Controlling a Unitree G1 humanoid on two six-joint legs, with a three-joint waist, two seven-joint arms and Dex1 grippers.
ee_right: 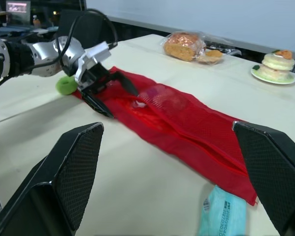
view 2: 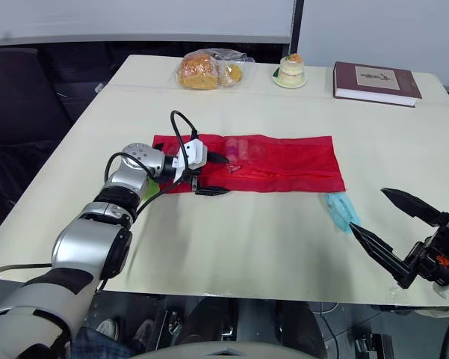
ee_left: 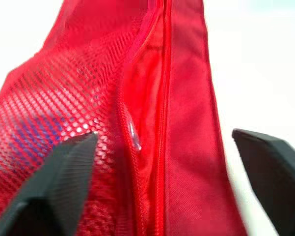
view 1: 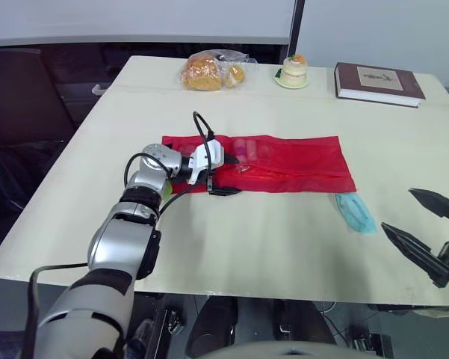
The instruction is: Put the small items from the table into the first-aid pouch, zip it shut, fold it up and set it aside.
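I have the pale table (view 1: 246,239) in front of me, and the red pouch (view 1: 284,168) lies flat across its middle, lengthwise from my left to my right, mesh side up and with the zip running along it. My left pincer (view 1: 225,176) sits at the pouch's left end with its fingers spread wide, one over the far part of the mesh and one just off the near edge, so the fabric and the zip line run between them. In the left wrist view the zip gapes open between the two fingers. Something pinkish shows through the mesh near that end, but I cannot tell what it is.

At the far right corner lies a dark red book (view 1: 379,82), and a clear bag of bread (view 1: 211,71) is at the far edge, well apart from the pouch. My right pincer (view 2: 367,209) hovers over the near right corner, fingers wide and holding nothing. A small cake on a plate (view 1: 292,72) stands between bread and book. A teal packet (view 1: 355,212) lies just beside the pouch's near right corner, close ahead of the right pincer. A small green thing (ee_right: 66,84) rests by my left wrist.
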